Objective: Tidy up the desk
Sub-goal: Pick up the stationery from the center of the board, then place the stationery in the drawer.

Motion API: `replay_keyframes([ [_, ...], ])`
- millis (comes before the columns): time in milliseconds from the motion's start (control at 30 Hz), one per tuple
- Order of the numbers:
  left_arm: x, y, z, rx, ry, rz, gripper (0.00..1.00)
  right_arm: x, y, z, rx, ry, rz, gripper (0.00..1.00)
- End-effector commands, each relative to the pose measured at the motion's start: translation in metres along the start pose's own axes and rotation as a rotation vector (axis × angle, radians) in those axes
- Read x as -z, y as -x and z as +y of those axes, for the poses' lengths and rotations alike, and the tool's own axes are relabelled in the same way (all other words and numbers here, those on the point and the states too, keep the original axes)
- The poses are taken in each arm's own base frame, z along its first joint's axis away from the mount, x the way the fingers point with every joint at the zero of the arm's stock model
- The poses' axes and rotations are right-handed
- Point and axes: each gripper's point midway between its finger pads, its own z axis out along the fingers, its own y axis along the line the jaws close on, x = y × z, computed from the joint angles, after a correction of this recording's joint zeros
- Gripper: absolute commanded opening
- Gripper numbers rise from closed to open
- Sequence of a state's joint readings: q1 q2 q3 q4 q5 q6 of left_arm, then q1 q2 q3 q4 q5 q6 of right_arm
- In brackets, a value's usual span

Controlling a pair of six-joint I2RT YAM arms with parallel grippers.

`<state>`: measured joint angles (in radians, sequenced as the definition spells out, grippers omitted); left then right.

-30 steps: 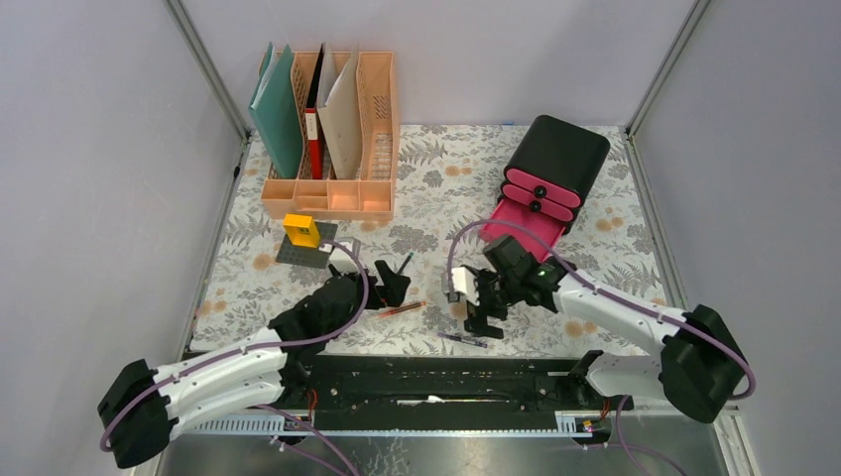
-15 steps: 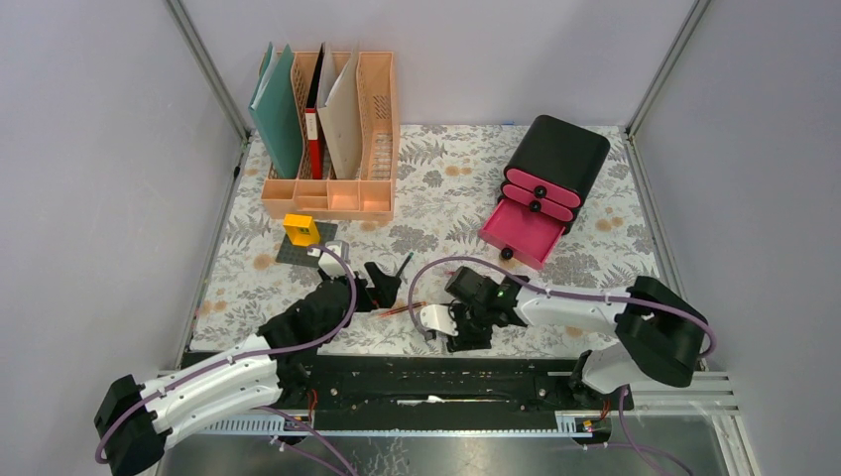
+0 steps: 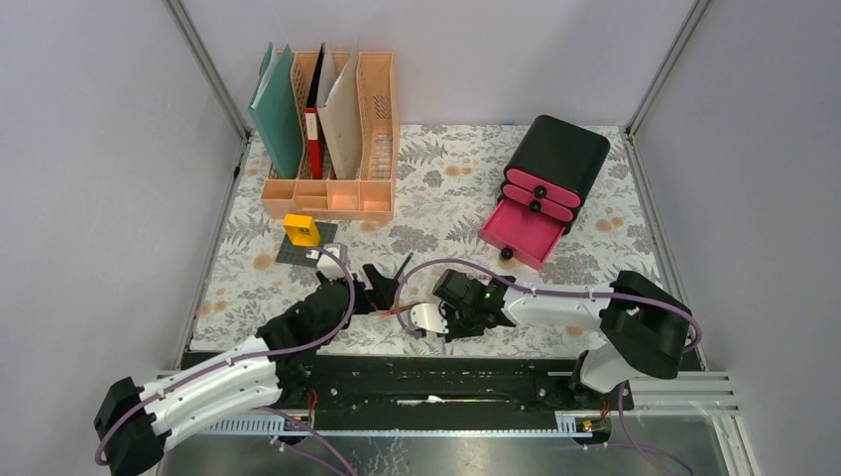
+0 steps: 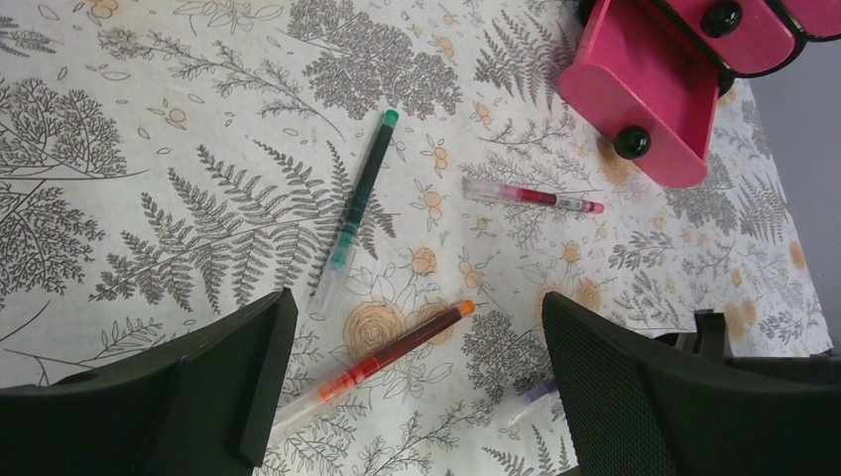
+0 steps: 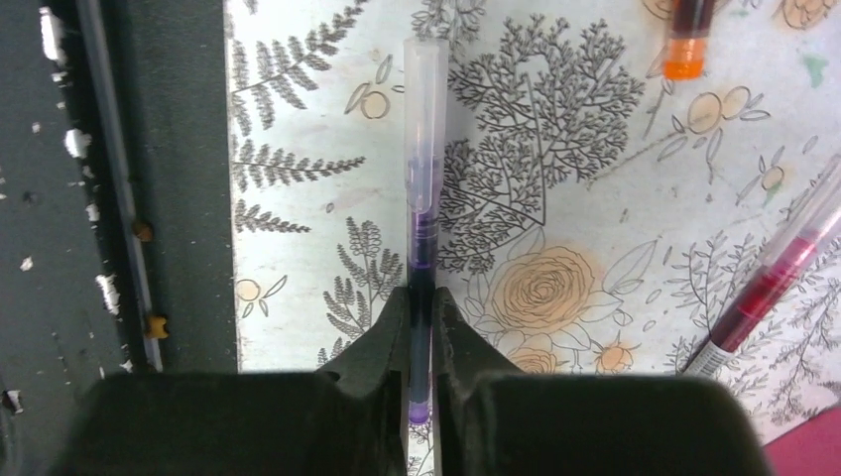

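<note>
"Peach file rack (image 3: pixel 332 193) stands back left on the desk (image 3: pixel 446 169), that flowered cloth top between the grey walls. What about the left gripper (image 4: pixel 417 397)?"

"Spread wide above an orange pen (image 4: pixel 382 359). A green pen (image 4: pixel 354 203) and a red pen (image 4: pixel 536 195) lie beyond it."

"And the right gripper (image 5: pixel 421 347)?"

"Pinching a purple pen (image 5: pixel 421 228) near the desk's front edge. A pink drawer (image 3: pixel 523 233) hangs open, back right."

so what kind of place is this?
Probably a mock office desk set up in a robot test cell: file rack with folders, drawer box, loose pens.
</note>
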<state>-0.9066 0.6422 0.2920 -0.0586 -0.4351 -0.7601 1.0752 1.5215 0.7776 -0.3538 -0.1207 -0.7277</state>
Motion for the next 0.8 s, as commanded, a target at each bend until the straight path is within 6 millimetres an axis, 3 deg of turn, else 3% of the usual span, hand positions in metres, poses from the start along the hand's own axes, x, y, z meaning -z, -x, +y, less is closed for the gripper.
replay_keyframes([
  [0, 0.0, 0.002, 0.001, 0.022, -0.004, -0.02, 0.99, 0.005, -0.005, -0.012, 0.001, -0.044, 0.069, 0.04],
  [200, 0.001, 0.001, -0.001, 0.031, -0.018, -0.018, 0.99, 0.019, -0.003, -0.017, -0.012, -0.03, 0.062, 0.0],
  [400, 0.001, -0.003, 0.0, 0.026, -0.026, -0.006, 0.99, 0.051, 0.0, -0.036, -0.077, -0.067, -0.032, 0.0],
  [600, -0.002, -0.006, -0.003, 0.019, -0.036, 0.007, 0.99, 0.097, -0.013, -0.072, -0.18, -0.218, -0.132, 0.0],
  [767, -0.006, -0.007, -0.009, 0.016, -0.055, 0.015, 0.99, 0.126, -0.042, -0.112, -0.306, -0.438, -0.137, 0.0],
])
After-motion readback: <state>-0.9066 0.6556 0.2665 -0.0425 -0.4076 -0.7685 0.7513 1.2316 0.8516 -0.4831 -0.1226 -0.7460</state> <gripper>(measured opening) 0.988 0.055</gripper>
